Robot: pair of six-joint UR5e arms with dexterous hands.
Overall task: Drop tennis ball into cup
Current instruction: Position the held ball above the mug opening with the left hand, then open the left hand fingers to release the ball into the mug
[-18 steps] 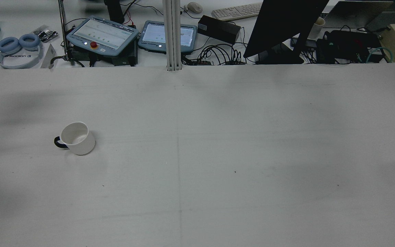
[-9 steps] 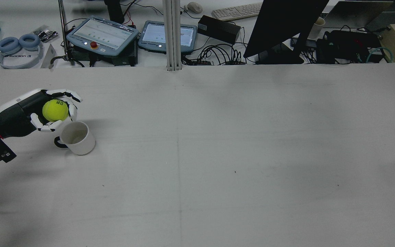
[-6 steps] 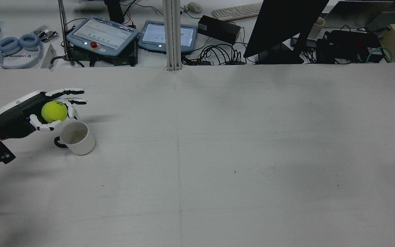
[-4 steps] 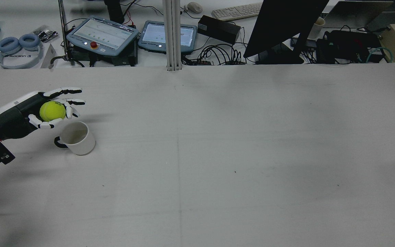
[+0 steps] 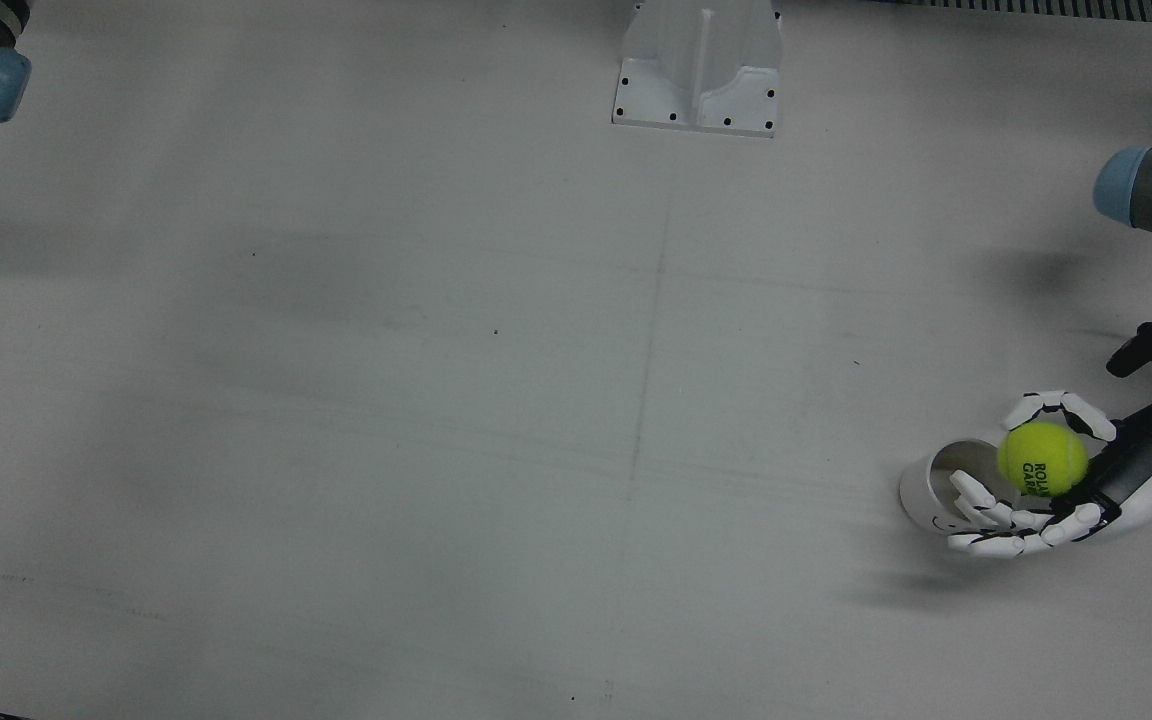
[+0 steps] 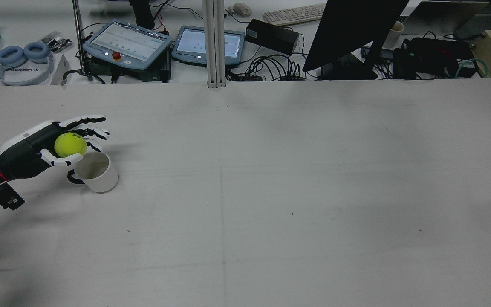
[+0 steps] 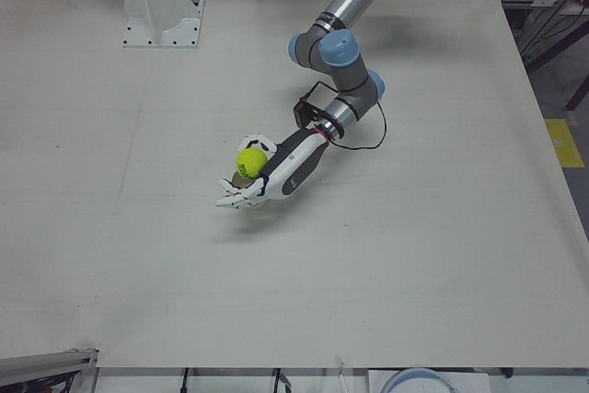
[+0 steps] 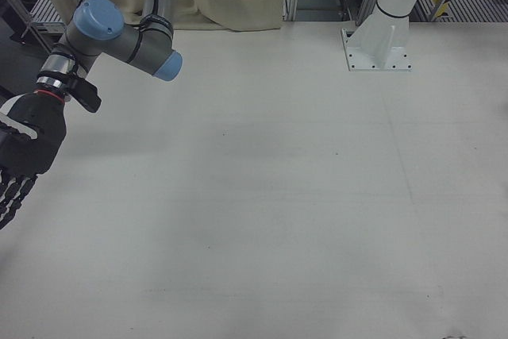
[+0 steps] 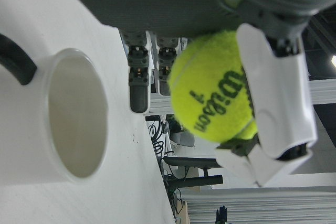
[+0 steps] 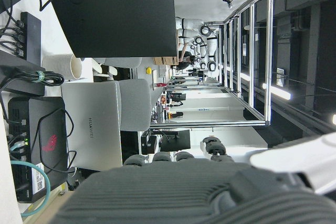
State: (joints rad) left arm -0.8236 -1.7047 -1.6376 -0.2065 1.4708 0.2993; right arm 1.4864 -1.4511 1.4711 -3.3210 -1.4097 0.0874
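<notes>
A white cup (image 6: pixel 98 175) with a dark handle stands upright on the table's left side in the rear view. It also shows in the front view (image 5: pixel 924 492) and the left hand view (image 9: pixel 73 119), and its inside looks empty. My left hand (image 6: pixel 43 145) carries the yellow tennis ball (image 6: pixel 70 144) in its palm, just beside and above the cup's rim on the handle side. Its fingers are stretched out past the ball, and the thumb curls round it (image 9: pixel 212 100). My right hand (image 8: pixel 20 160) hangs off to the side with fingers straight and holds nothing.
The white table (image 6: pixel 271 192) spreads wide to the right of the cup. An arm pedestal (image 5: pixel 698 65) stands at the table's edge between the arms. Teach pendants (image 6: pixel 128 42), headphones (image 6: pixel 21 59) and a monitor (image 6: pixel 352 30) lie beyond the far edge.
My left hand came in from the left with the ball. Its fingers uncurled from round the ball and stretched out. The hand has dropped towards the cup's rim.
</notes>
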